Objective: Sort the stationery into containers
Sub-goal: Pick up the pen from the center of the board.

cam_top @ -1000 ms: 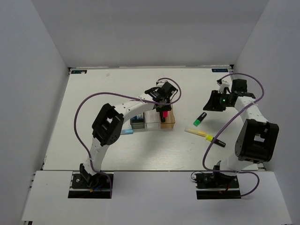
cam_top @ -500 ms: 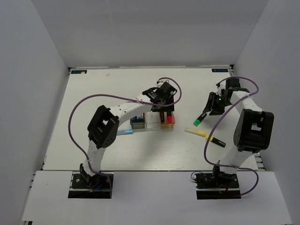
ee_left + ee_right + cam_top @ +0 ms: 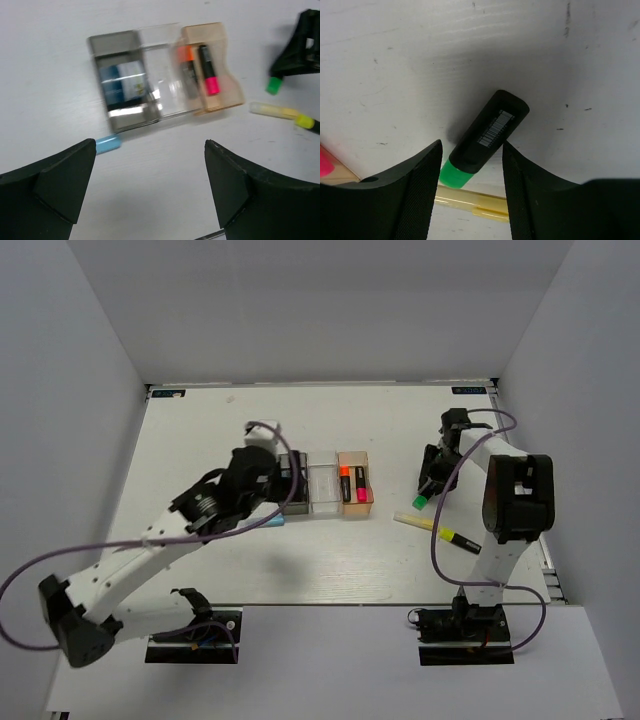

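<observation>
Three containers stand in a row: dark grey (image 3: 115, 39), clear (image 3: 160, 35) and orange (image 3: 223, 62). A blue-white block (image 3: 125, 86) lies in the grey one. An orange-ended highlighter (image 3: 187, 67) and a pink-ended highlighter (image 3: 209, 70) lie in the orange one. My left gripper (image 3: 150, 145) hangs open and empty above the table, near the bins' front; in the top view it (image 3: 278, 480) is beside the grey bin (image 3: 294, 483). My right gripper (image 3: 472, 150) is open, one finger on each side of the green-ended highlighter (image 3: 487, 137) lying on the table.
A light-blue stick (image 3: 107, 144) lies just in front of the grey bin. A pale-yellow stick (image 3: 415, 522) and a yellow-ended highlighter (image 3: 458, 540) lie close in front of the green one. White walls enclose the table on three sides.
My left gripper opened, left the pink highlighter in the orange bin, and drew back toward the left. My right gripper came down around the green highlighter and widened.
</observation>
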`<action>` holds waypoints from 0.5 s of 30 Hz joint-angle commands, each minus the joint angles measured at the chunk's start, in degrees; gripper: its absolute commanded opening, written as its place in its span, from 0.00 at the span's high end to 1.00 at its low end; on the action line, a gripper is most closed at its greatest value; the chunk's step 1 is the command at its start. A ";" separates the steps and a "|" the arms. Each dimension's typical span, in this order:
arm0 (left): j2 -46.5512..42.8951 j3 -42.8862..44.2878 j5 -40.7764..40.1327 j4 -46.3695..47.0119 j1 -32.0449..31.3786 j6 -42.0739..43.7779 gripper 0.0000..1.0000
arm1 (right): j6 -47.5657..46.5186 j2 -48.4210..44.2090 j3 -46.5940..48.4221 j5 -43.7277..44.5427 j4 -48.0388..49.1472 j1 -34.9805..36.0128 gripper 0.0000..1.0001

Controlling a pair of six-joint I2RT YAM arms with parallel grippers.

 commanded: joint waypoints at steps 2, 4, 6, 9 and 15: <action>-9.98 -10.12 -1.80 -5.19 5.11 0.83 0.00 | 4.13 2.26 2.03 2.74 -1.82 1.56 0.45; -15.32 -13.82 -0.58 -6.77 7.83 0.39 0.00 | 4.75 3.15 3.07 4.66 -2.08 2.00 0.45; -18.59 -17.60 0.22 -7.22 9.59 -0.14 0.00 | 5.62 4.73 3.87 5.72 -2.69 2.53 0.49; -22.38 -20.87 1.19 -8.98 11.44 -0.32 0.00 | 5.72 4.91 3.43 7.49 -2.61 3.23 0.63; -27.30 -25.88 2.77 -10.38 14.17 -0.40 0.00 | 5.63 6.22 2.55 6.00 -3.66 2.71 1.00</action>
